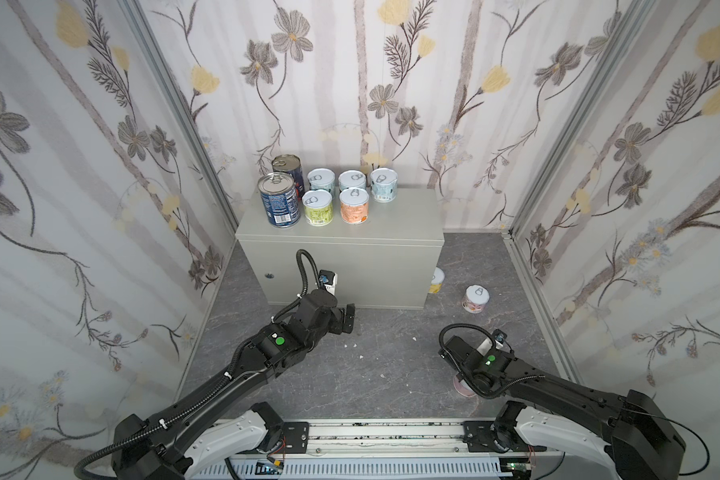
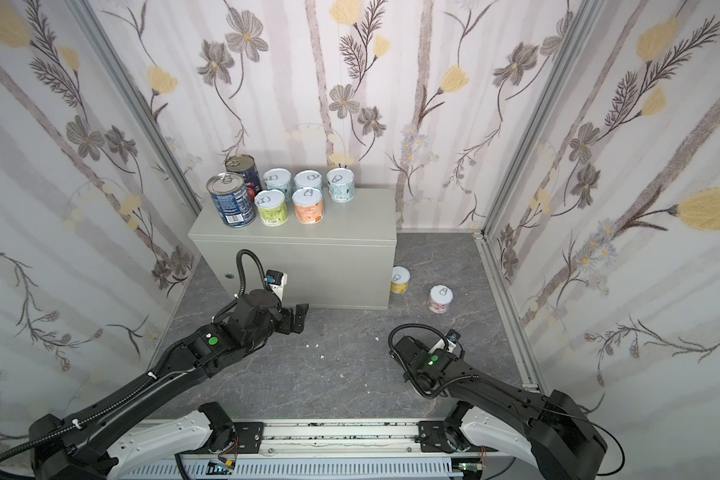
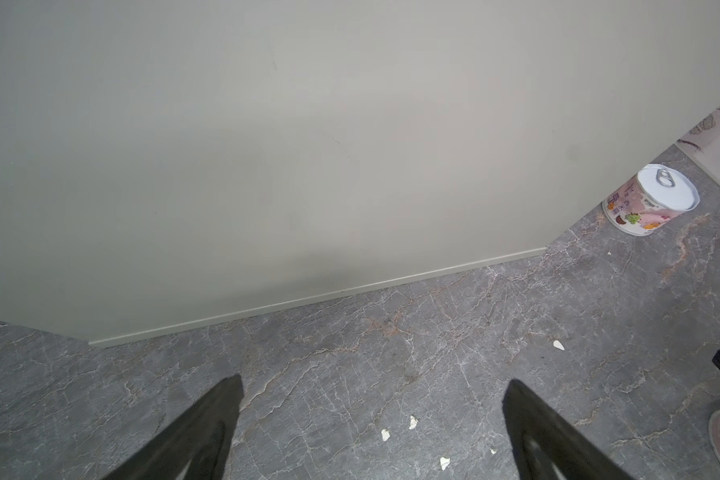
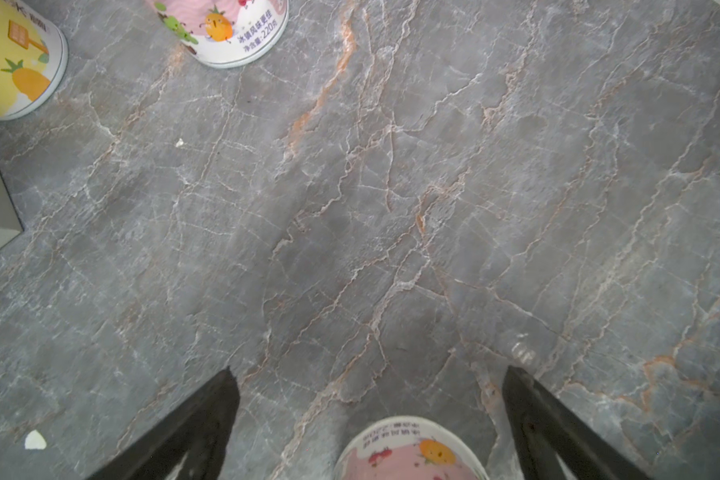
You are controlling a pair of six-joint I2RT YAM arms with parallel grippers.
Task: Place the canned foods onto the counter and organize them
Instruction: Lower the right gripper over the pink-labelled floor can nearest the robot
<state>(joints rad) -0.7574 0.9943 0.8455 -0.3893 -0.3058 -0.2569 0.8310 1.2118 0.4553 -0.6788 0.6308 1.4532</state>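
Your right claw [image 4: 371,374] is spread wide, low over the grey stone-patterned floor [image 4: 433,187]. A pink can [image 4: 412,453] sits between its fingers but is not pinched; whether that can stands or lies on its side is unclear. The straddle suggests you are lined up for a grasp and need only close.

Further out stand a yellow can [image 4: 13,62] and a pink-and-white can [image 4: 233,33], both upright on the floor. The yellow one is just beside the right end of the counter [image 1: 391,216], the other near it.

Your left claw [image 3: 373,382] is also spread and empty, pointing at the counter's front wall (probably parked clear of the right arm's path).

On the counter top, seven cans are grouped at the left: two tall blue cans [image 1: 279,201], one behind the other, then five short cans [image 1: 354,208] in two rows. Only about the right quarter is bare, likely kept free for the three cans on the floor.
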